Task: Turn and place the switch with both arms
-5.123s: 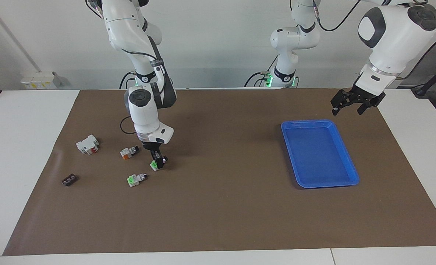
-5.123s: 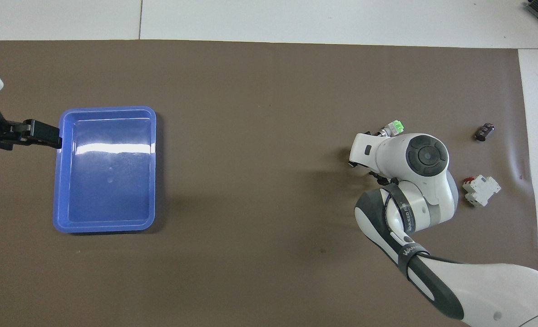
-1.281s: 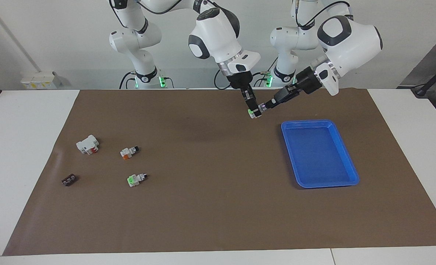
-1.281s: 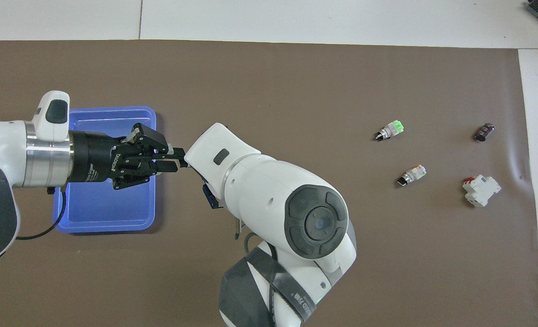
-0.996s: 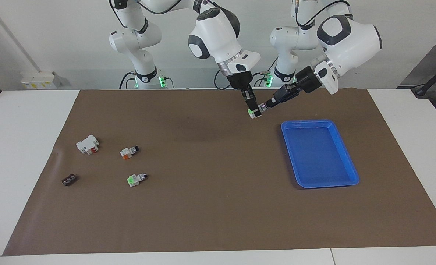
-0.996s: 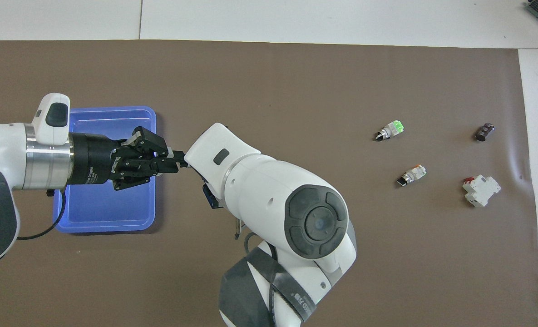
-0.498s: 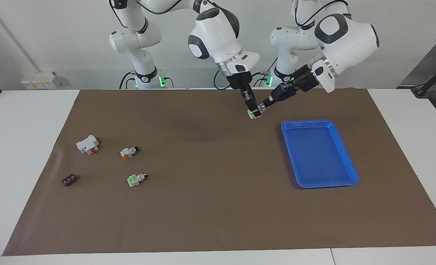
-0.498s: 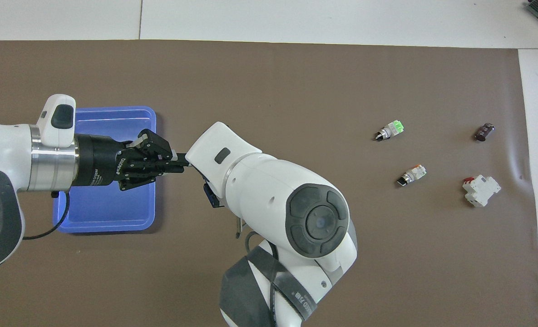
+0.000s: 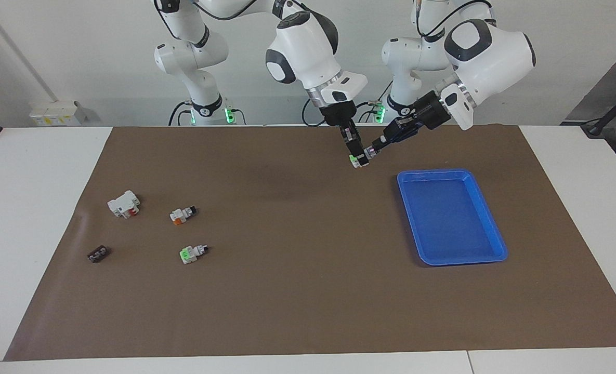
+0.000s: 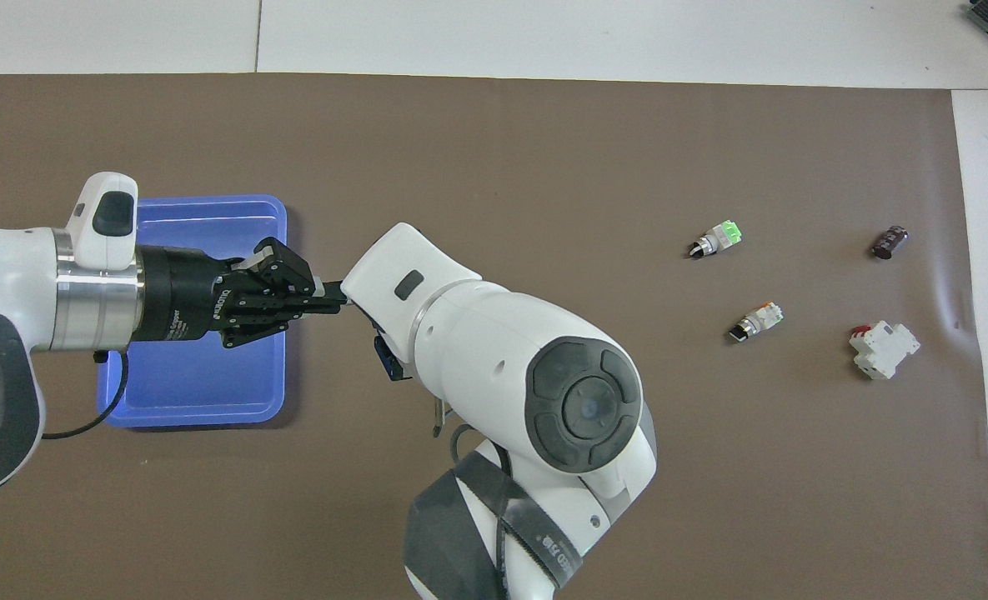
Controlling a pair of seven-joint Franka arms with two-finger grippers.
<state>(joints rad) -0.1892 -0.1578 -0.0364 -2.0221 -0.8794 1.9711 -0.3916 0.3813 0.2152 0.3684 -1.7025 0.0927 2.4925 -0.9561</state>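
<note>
- Facing view: the switch point(image 9: 359, 161) hangs in the air at upper centre of the frame, over the brown mat point(image 9: 308, 291), just beside the near-robot corner of the blue tray point(image 9: 495, 244) but not over it.
- It looks like a small, stiff, light plastic piece. I judge it will not bend or crush, but its smooth faces could slip or twist between narrow fingertips. The flat sides of the white body seem the safest place to pinch; the small end is a poorer hold.
- The right gripper point(image 9: 356, 154) points down at a slant with its fingers closed on the switch's body from above, green face showing at the bottom.
- The left gripper point(image 9: 371, 151) comes in slantwise from the upper right of the frame, its fingertips drawn together on the end of the switch that faces it. So both arms appear to have it at once.
- Overhead view: the switch itself is hidden under the right arm's big wrist at centre frame.
- The left gripper point(image 10: 327, 298) shows at centre left, reaching over the tray point(image 10: 202, 408), its fingertips meeting just where they vanish beneath that wrist.
- The right gripper's fingers cannot be seen here.
- Two other small switches, one green-faced point(image 10: 717, 238) and one orange-faced point(image 10: 758, 320), lie on the mat at right.
</note>
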